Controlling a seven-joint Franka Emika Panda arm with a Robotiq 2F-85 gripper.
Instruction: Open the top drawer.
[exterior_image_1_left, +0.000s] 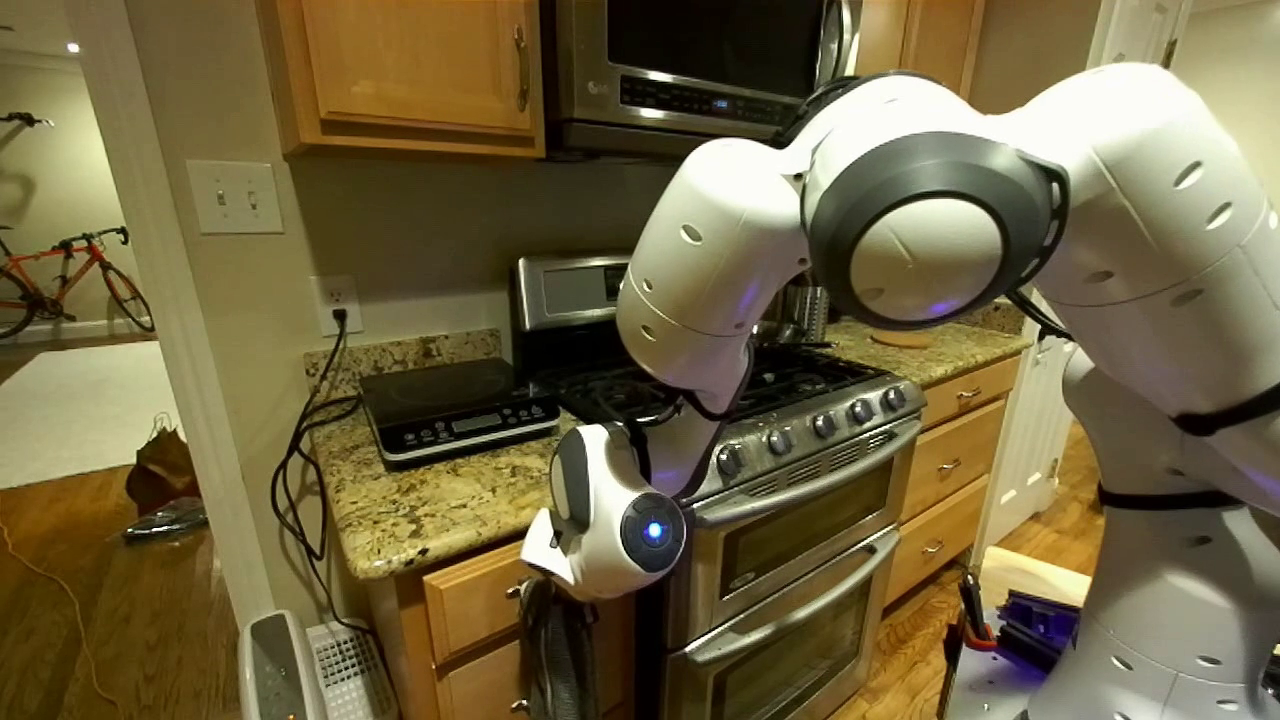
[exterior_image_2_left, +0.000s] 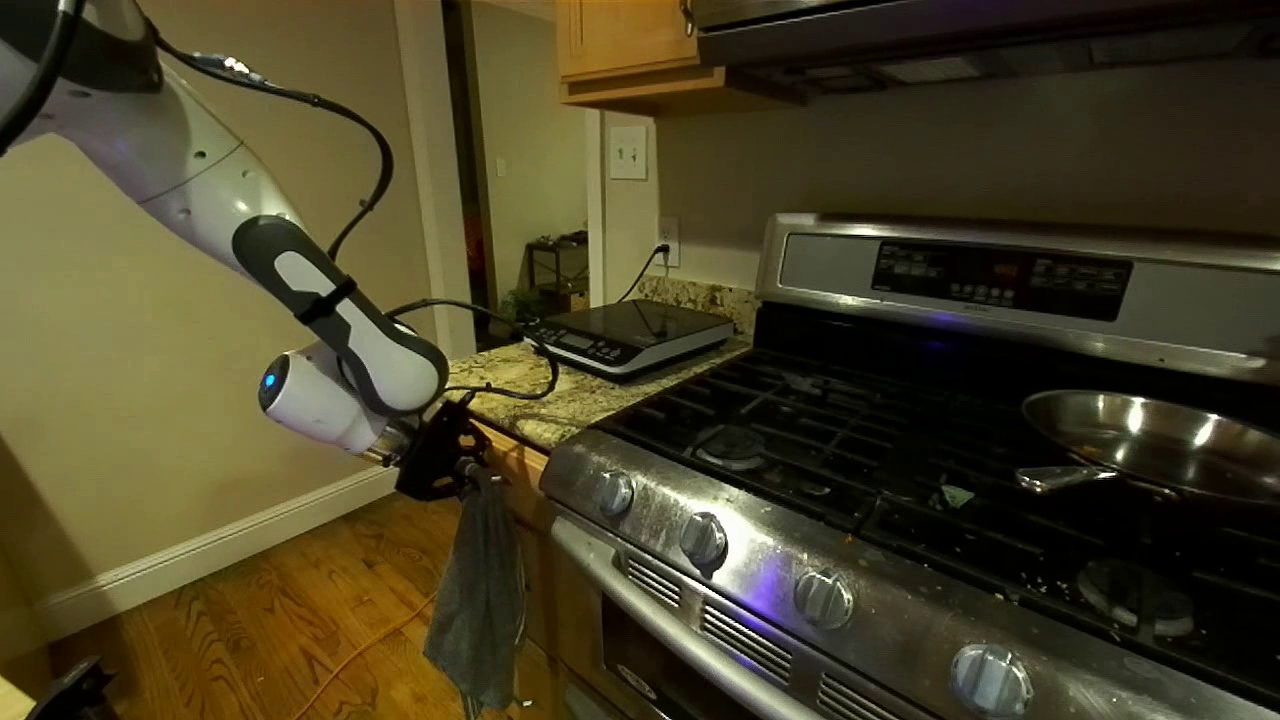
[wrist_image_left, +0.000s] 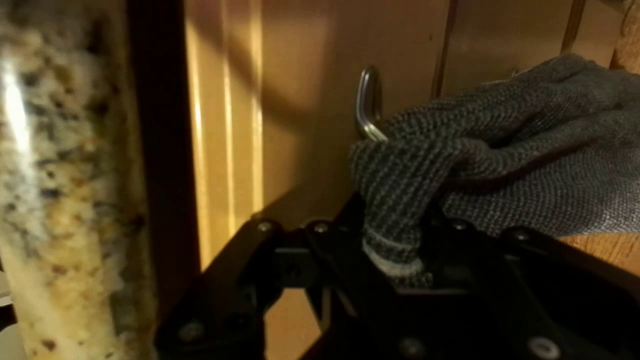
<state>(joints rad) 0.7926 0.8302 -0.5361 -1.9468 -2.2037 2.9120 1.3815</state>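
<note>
So the top drawer (exterior_image_1_left: 466, 608) is just left of the stove (exterior_image_1_left: 800, 535) in both exterior views, tucked under the edge of the granite surface (exterior_image_1_left: 440, 505). Looks closed to me, its front lining up with the one below it.

The gripper (wrist_image_left: 397, 215) is clamped on a gray towel (exterior_image_2_left: 478, 600), right where the cloth is looped over the drawer's metal handle (wrist_image_left: 364, 107). You get this best from the wrist view: fingers (wrist_image_left: 292, 262) on both sides of the fold, with a bare bit of handle poking out past it. It's pretty dark down there, so I can't make out whether they touch the metal itself. Rest of the towel just hangs down beside the stove.

The arm (exterior_image_1_left: 930, 230) passes in front of the stove in an exterior view and bends down to the drawer on its left.

Other stuff around: a hot plate (exterior_image_2_left: 630, 330) on the surface left of the stove, a steel pan (exterior_image_2_left: 1170, 440) on top of the stove, a microwave (exterior_image_1_left: 720, 60) above it, an oak cabinet (exterior_image_1_left: 420, 75) above and left of it, and three more drawers (exterior_image_1_left: 965, 440) to its right.
</note>
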